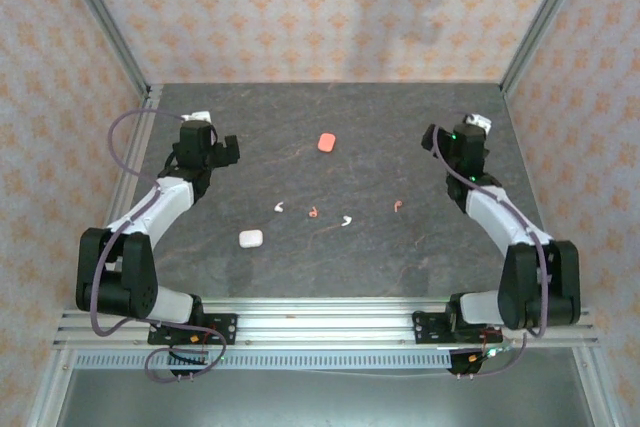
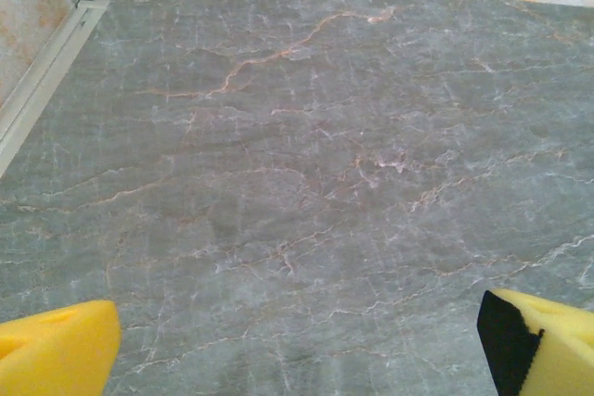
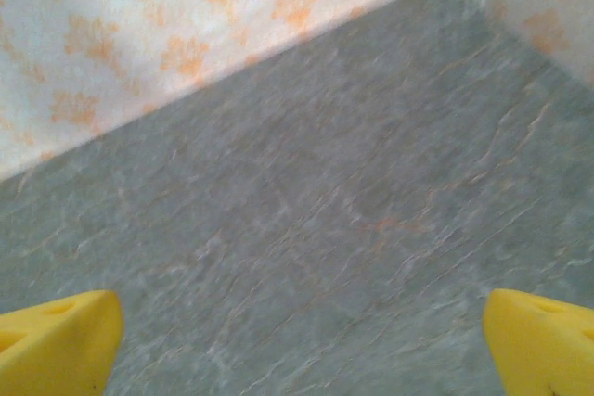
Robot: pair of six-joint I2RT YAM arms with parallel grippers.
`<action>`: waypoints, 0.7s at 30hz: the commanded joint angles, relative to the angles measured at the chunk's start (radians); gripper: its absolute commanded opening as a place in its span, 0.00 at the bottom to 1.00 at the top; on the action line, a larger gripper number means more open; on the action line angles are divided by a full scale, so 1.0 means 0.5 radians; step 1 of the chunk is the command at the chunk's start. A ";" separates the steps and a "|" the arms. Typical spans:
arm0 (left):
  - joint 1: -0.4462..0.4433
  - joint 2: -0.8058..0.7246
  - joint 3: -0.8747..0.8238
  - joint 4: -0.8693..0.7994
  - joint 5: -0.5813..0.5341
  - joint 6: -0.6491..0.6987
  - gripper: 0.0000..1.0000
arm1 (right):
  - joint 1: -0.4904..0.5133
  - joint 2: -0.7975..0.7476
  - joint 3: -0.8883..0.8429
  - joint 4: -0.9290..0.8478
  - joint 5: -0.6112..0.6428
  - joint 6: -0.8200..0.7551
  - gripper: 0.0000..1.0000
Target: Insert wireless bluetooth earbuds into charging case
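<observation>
Earbuds (image 1: 313, 213) in open middle; left fingers (image 2: 56, 345), right fingers (image 3: 56, 336) spread near opposite edges.

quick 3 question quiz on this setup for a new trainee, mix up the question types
1. How many earbuds lie loose on the table?
2. True or false: the white case lies closer to the table's near edge than the pinkish-red case.
3. The left claw is: A) shut on an earbud, B) open over bare table, C) shut and empty.

Key: 1) four, two white and two pinkish-red; 2) true; 3) B.
</observation>
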 commanded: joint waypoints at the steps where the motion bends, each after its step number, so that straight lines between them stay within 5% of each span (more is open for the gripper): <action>1: -0.001 0.088 0.129 -0.338 0.096 -0.167 1.00 | 0.155 0.207 0.225 -0.481 -0.031 0.131 0.99; 10: -0.103 0.191 0.231 -0.568 0.129 -0.219 1.00 | 0.598 1.147 1.335 -1.285 0.108 0.381 0.95; 21: -0.165 0.229 0.352 -0.797 0.207 -0.101 0.97 | 0.833 1.949 2.500 -1.825 0.025 0.509 0.88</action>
